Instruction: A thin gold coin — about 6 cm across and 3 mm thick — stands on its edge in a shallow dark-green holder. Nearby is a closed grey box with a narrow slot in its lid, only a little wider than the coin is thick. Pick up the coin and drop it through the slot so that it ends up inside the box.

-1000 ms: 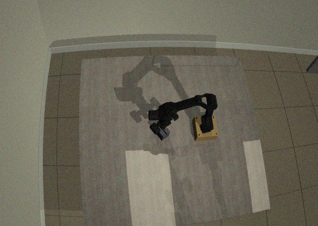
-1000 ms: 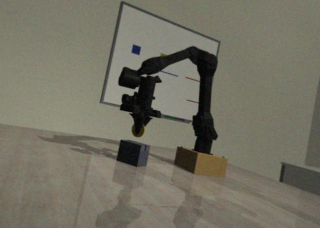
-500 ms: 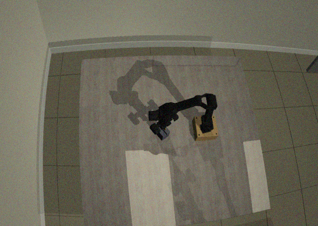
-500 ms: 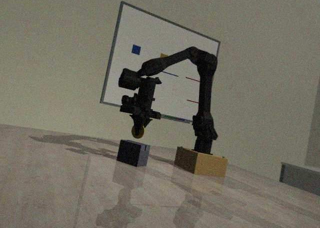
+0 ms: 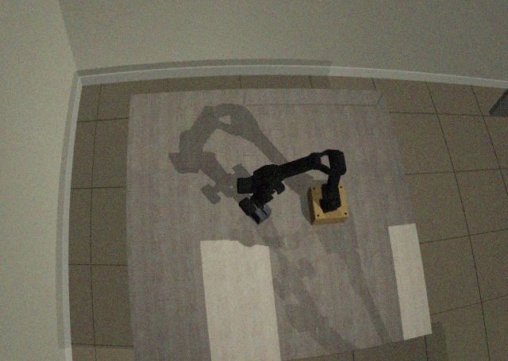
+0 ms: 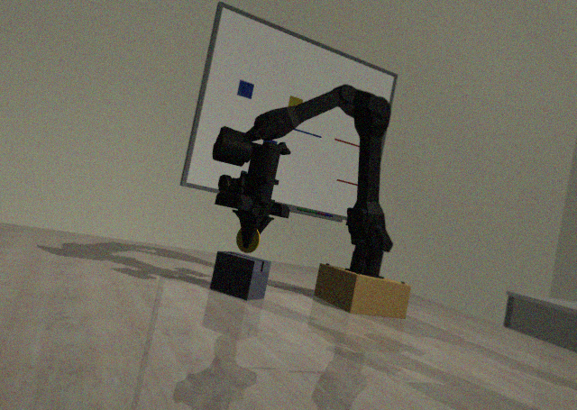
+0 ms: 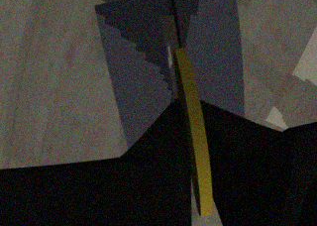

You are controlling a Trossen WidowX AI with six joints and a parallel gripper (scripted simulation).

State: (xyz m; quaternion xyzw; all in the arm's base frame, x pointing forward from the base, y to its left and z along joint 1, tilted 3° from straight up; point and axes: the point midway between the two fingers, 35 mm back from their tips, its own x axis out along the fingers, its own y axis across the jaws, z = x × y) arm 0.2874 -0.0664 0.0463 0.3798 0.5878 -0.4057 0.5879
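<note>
My gripper [image 6: 251,231] [image 7: 185,111] is shut on the gold coin [image 6: 241,241] [image 7: 193,127] and holds it on edge just above the grey box [image 6: 240,275] [image 5: 261,214] [image 7: 218,42]. In the wrist view the coin's edge runs nearly in line with the dark narrow slot [image 7: 177,18] in the lid, and its lower rim sits close over the slot's near end.
The arm stands on a tan wooden base block [image 5: 328,209] [image 6: 363,294] right of the box. A whiteboard hangs on the wall behind. Two pale patches [image 5: 237,300] [image 5: 408,279] lie on the table top.
</note>
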